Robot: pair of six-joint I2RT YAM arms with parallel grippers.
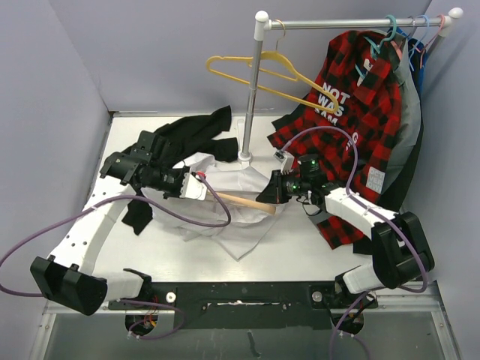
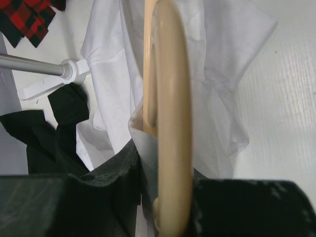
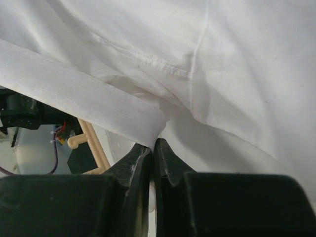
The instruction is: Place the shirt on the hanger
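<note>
Left claw (image 1: pixel 199 187) clenched on hanger (image 1: pixel 244 201), tan, one only, lying over shirt (image 1: pixel 241 229) mid-table. Right claw (image 3: pixel 153 153) pinched tight on shirt fold, just right of hanger. One white shirt, crumpled. Far side: one yellow hanger (image 1: pixel 307 79), one plaid shirt (image 1: pixel 352 97), one black garment (image 1: pixel 199 131).

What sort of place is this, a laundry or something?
Probably a robotics test booth, not a laundry: plain purple walls box in a white table, two robot arms are bolted at its edge, and a clothes rail holds a red-and-black plaid shirt.
</note>
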